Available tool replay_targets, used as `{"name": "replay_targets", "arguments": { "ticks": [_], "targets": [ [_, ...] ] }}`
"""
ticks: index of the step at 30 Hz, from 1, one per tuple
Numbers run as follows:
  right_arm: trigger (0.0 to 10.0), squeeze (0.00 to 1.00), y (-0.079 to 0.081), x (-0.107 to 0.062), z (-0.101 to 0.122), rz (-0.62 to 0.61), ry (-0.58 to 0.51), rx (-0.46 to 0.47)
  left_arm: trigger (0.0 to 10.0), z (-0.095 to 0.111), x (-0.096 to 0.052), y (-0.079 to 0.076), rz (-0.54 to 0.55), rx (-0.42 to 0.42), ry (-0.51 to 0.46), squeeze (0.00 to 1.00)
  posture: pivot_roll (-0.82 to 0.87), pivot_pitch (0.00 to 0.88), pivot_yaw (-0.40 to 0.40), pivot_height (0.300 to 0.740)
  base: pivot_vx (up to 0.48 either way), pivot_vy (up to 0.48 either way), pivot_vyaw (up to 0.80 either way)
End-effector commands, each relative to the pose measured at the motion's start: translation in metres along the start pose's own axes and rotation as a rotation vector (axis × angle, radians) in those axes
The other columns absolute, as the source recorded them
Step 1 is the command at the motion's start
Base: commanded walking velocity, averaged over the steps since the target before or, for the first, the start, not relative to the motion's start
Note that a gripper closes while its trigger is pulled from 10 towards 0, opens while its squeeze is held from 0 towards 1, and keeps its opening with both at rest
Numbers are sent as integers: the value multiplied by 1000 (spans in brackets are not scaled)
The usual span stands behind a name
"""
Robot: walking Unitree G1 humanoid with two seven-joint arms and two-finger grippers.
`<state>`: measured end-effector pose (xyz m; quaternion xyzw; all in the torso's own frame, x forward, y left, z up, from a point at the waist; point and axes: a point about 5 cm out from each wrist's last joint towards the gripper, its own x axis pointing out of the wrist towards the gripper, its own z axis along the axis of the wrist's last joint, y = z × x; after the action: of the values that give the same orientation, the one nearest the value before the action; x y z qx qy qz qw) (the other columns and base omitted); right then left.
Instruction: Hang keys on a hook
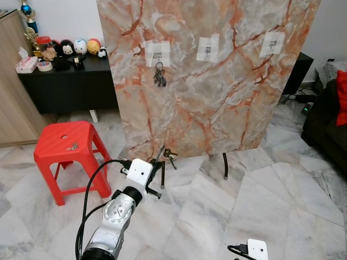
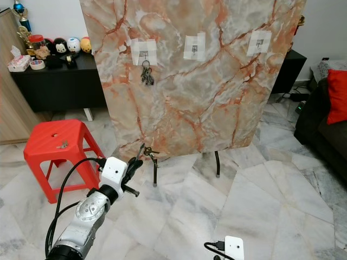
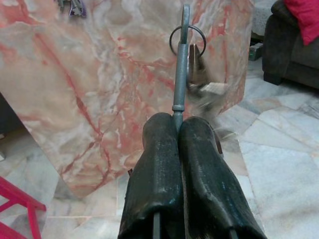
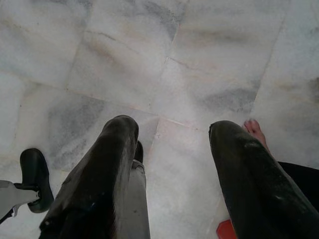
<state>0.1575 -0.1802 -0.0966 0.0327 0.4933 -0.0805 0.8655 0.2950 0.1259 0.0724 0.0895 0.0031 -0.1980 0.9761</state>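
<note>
So the left claw (image 1: 160, 162) is clenched tight on a grey metal pin that carries the keys (image 1: 169, 157) on a ring, all held out low in front of the marble board (image 1: 217, 81), near its bottom edge. In the left wrist view the two black fingers (image 3: 159, 164) are pressed together around the pin, with the ring and blurry keys (image 3: 202, 82) dangling at the far end. Three hooks are stuck on white patches across the top of the board: the left hook (image 1: 158, 56) already has another bunch (image 1: 159, 76) hung on it, while the middle hook (image 1: 207, 50) and right hook (image 1: 272, 43) are bare. A red stool (image 1: 68, 143) is parked on the marble floor to the left, with a small item (image 1: 72, 145) on its seat that can't be made out. The right claw (image 4: 172, 164) is hung low over the floor tiles, fingers spread apart, nothing gripped. A bare foot (image 4: 255, 130) is seen just past one finger.
</note>
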Motion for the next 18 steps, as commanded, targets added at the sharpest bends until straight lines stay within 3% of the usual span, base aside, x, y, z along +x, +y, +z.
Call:
{"name": "replay_targets", "arguments": {
  "ticks": [1,10,18],
  "targets": [
    [10000,0,-1,0,1,-4,3,2,10000,7,2,0,-5,1,-29,0,28,0,-56,740,322,0,-781],
    [10000,0,-3,0,1,-6,20,-18,10000,7,3,-2,-19,4,-26,0,31,0,-65,740,330,0,-774],
    [10000,0,-4,1,4,-2,0,-37,10000,7,4,-6,-20,-2,-30,0,30,0,-70,740,334,0,0]
  ]
}}
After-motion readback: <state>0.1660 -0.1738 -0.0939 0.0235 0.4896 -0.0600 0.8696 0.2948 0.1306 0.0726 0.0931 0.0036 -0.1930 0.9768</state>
